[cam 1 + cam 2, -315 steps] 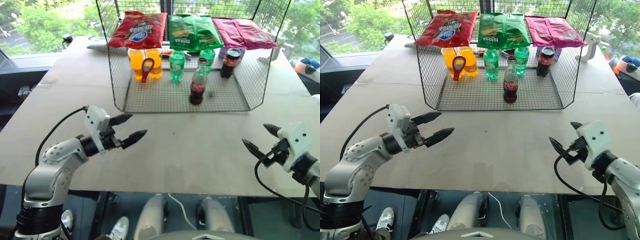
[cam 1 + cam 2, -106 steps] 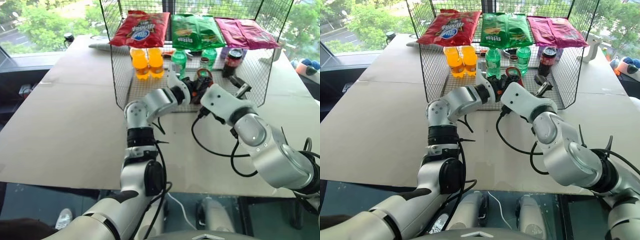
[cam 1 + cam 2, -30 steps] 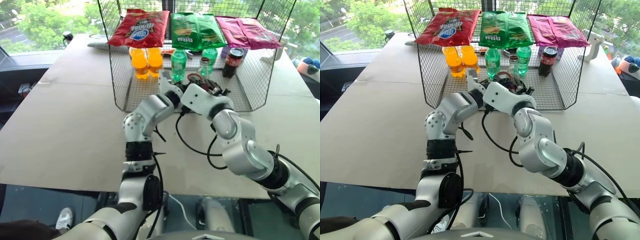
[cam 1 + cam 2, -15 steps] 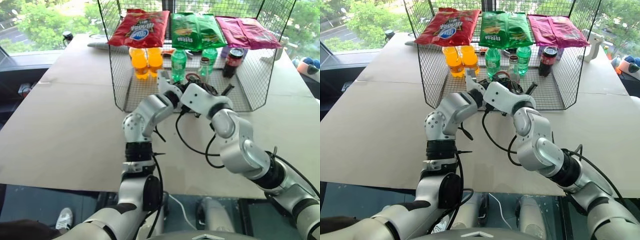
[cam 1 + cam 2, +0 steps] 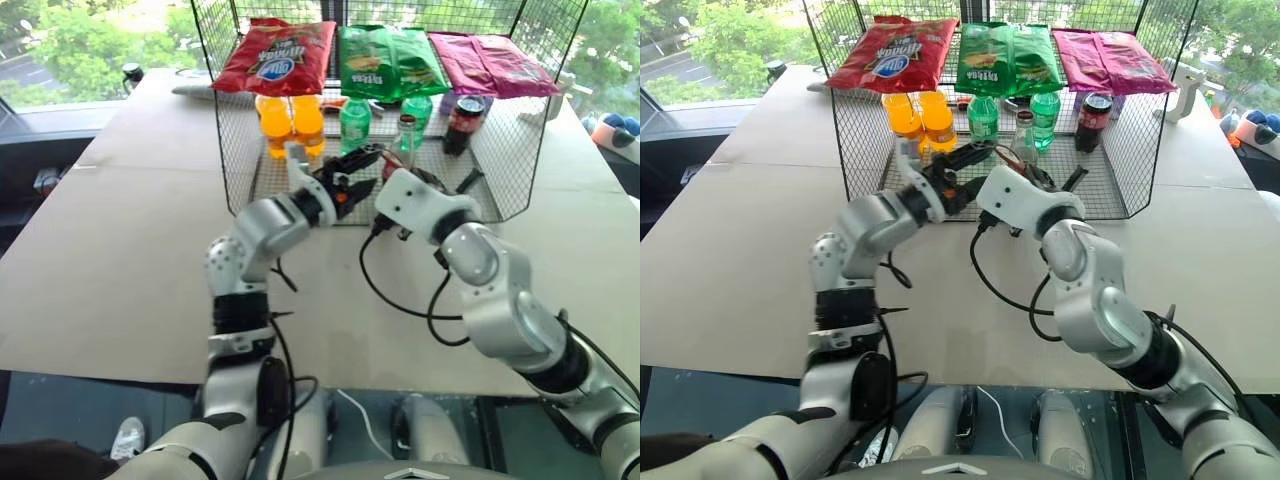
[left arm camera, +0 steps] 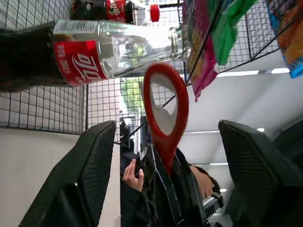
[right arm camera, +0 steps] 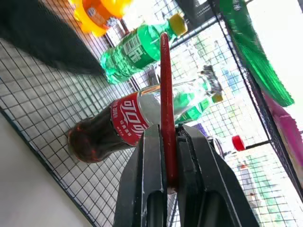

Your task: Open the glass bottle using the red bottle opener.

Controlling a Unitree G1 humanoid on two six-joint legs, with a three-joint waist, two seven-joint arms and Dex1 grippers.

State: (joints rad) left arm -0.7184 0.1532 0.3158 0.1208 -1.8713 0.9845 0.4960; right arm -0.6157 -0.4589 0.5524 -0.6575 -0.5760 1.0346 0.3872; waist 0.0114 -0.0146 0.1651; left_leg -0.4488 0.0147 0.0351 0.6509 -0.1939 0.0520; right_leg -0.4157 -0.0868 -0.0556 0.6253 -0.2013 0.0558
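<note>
Red bottle opener [image 7: 164, 101] seemingly level, ring sideways.

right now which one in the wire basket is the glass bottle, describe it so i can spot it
Look into the wire basket at the table's far side, under the three snack bags. Near its front middle, behind the two grippers, stands the glass bottle: clear narrow neck, dark cola, red label band. The green bottles are plastic, and the dark cola container is stubby.

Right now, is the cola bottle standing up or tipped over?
Standing up: the glass bottle rests on its base on the basket floor, neck pointing up.
</note>
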